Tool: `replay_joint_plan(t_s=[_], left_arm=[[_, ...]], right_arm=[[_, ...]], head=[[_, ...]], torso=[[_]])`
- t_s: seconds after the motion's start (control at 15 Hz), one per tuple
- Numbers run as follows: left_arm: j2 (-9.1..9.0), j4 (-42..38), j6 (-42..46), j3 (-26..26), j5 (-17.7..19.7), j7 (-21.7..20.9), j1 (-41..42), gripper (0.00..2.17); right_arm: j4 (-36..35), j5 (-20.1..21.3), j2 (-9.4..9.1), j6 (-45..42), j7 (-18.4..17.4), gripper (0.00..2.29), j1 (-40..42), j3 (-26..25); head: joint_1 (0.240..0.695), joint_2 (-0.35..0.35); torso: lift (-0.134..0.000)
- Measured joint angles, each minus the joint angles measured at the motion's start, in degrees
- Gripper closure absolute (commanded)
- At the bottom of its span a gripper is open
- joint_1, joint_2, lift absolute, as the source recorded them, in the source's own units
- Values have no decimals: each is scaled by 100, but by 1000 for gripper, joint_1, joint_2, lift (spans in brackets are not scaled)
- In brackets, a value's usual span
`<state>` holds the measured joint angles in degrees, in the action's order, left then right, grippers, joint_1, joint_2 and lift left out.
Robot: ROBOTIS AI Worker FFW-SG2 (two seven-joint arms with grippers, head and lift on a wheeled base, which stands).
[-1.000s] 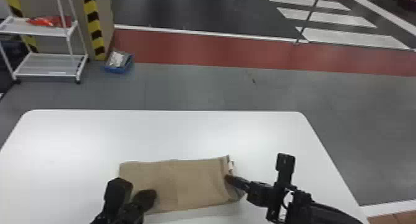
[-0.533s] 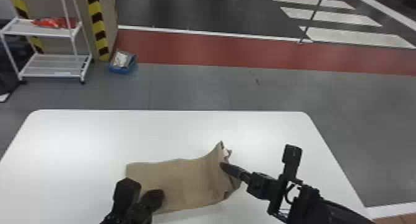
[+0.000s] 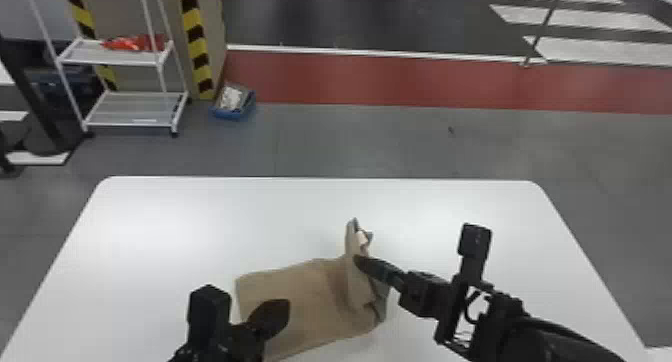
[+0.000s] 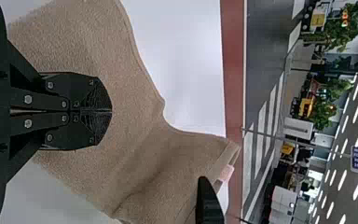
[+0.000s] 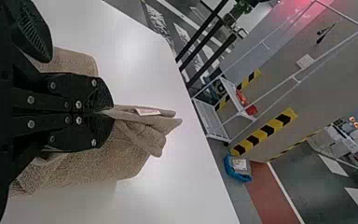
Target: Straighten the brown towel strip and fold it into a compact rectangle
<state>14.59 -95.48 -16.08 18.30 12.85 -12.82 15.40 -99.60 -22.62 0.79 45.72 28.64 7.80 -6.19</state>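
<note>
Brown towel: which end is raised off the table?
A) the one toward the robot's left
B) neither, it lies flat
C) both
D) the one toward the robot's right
D: the right tool is shut on that end of the towel, which stands up from the table.

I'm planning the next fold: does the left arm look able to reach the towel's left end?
Probably yes: the left gripper is over the towel near its left end. The right gripper pinches the opposite end, out of the way. The shut left fingers would need opening first.
</note>
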Motion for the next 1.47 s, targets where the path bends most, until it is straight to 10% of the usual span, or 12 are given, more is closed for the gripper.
replay_joint_plan(t_s=[0.33,1.0,1.47], left_arm=[[179,197,-113,-639,12,-131,76,1720],[-77,1166,-55,2,-191,-46,-480,1720],[-112,1139,-59,138,-179,-7,-488,1720]], right_arm=[[-349,-86,3,226,-54,1298,116,-89],[-994,-267,9,1461,-239,1298,45,4],[-199,-116,-8,1220,-456,1298,-281,695]], head=[[695,33],[695,17],[695,55]], torso=[[0],[0],[0]])
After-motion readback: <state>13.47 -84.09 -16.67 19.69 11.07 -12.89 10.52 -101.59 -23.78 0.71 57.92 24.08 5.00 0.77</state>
